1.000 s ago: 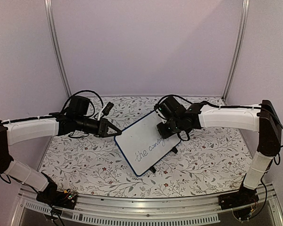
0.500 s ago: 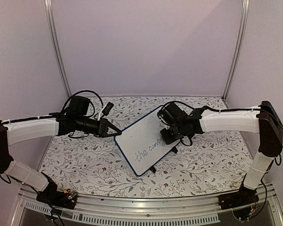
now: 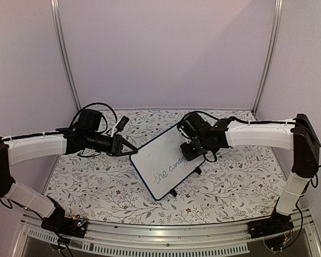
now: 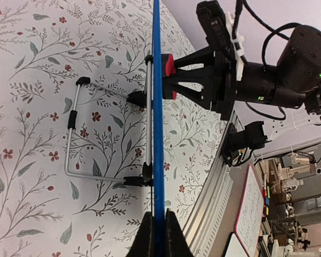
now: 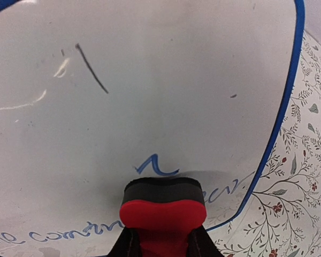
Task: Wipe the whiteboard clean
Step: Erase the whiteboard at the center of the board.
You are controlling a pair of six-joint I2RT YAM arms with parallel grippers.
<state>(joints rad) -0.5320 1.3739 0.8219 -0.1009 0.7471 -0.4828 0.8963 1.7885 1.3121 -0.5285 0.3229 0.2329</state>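
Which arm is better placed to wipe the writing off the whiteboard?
Right: the right tool holds the red eraser against the whiteboard beside the blue writing; the left tool is clamped on its frame.

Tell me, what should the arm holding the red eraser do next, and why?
Probably slide the eraser along the line of blue writing on the whiteboard. The right end effector grips the eraser, its dark pad seemingly against the board, with unwiped words on either side of it. The left end effector clamps the board's edge, which should steady it.
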